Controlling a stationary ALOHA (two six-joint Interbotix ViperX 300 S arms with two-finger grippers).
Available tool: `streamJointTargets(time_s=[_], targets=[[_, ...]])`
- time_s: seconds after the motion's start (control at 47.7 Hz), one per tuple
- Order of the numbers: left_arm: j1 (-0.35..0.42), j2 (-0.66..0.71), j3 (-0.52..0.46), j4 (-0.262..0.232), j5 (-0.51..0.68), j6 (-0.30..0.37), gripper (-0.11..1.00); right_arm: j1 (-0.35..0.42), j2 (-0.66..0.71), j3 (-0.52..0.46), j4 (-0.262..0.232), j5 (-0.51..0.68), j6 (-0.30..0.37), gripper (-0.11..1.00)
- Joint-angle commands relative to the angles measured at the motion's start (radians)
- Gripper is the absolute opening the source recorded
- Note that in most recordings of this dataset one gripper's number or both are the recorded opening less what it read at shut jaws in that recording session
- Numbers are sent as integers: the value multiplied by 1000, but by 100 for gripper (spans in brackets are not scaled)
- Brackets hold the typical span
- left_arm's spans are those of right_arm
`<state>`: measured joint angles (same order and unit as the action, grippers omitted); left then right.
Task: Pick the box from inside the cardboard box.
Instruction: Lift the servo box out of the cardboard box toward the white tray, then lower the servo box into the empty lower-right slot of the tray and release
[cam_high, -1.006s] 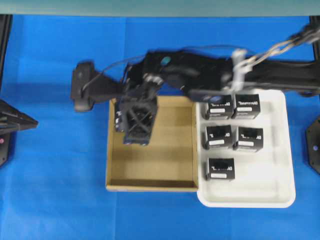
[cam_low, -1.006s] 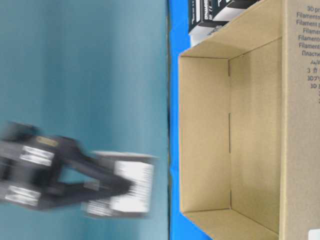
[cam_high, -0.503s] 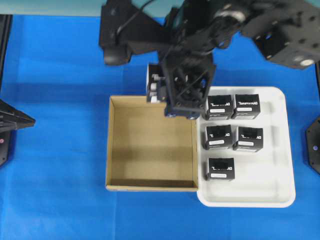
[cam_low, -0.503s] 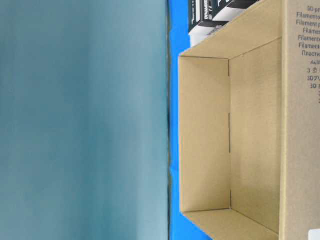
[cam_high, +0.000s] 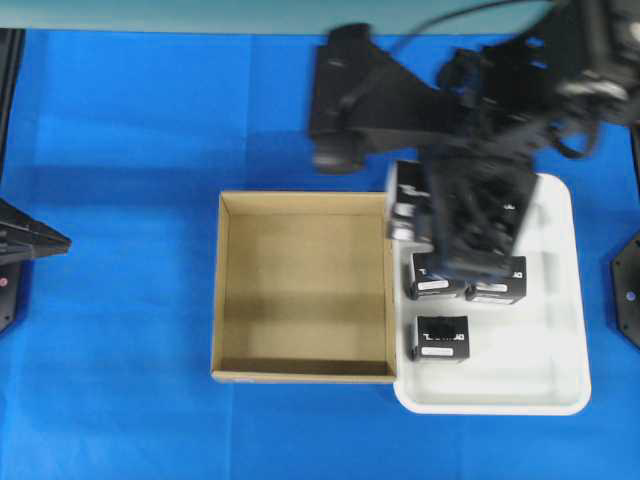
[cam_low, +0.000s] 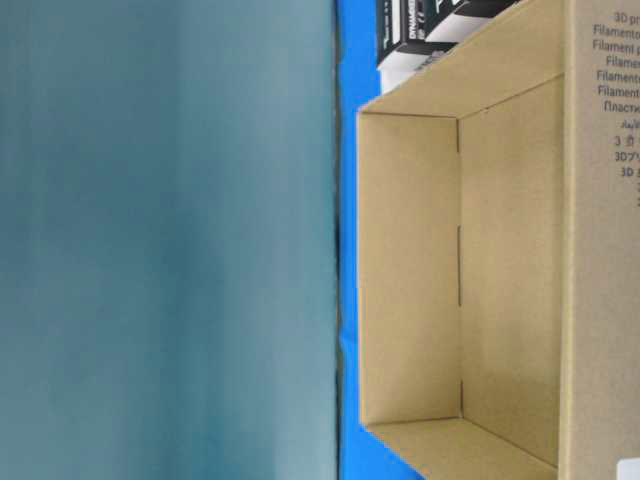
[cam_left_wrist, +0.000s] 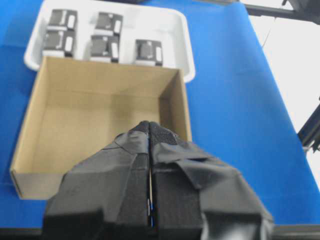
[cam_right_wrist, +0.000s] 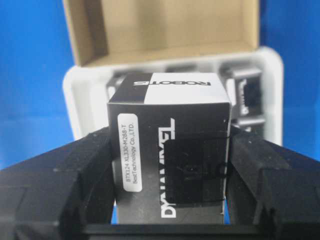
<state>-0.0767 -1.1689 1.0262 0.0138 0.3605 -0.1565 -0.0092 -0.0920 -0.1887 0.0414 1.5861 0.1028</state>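
My right gripper (cam_high: 470, 225) is shut on the black box (cam_high: 408, 205), held in the air over the far left part of the white tray (cam_high: 560, 330). In the right wrist view the box (cam_right_wrist: 170, 150), with white lettering and a white label, sits between the two black fingers (cam_right_wrist: 75, 170). The brown cardboard box (cam_high: 305, 197) lies left of the tray with nothing inside. It also shows in the left wrist view (cam_left_wrist: 100, 120) and the table-level view (cam_low: 500, 250). My left gripper (cam_left_wrist: 150, 135) is shut and empty, parked at the table's left edge (cam_high: 55, 241).
Several identical black boxes (cam_left_wrist: 102, 47) lie in the white tray (cam_left_wrist: 170, 30); one (cam_high: 441, 338) lies in the open, the others are partly or wholly under my right arm. Blue cloth (cam_high: 120, 380) covers the table around both containers.
My right gripper has carried the black box from above the cardboard box's far left corner rightward to above the white tray. The left arm has not moved.
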Motion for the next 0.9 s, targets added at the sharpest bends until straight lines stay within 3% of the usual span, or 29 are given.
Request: streamJointTargets(time_s=[0.0, 0.168, 0.398, 0.88], targets=[[-2, 14, -26, 3, 0, 2, -5, 18, -106, 129, -2, -61, 46, 60], [-2, 17, -26, 3, 20, 0, -5, 61, -229, 391, -2, -176, 98, 60], [-2, 14, -29, 3, 18, 0, -5, 120, -311, 617, 5, -281, 130, 60], [0, 18, -29, 3, 18, 5, -5, 184, -337, 874, 23, -543, 133, 60]])
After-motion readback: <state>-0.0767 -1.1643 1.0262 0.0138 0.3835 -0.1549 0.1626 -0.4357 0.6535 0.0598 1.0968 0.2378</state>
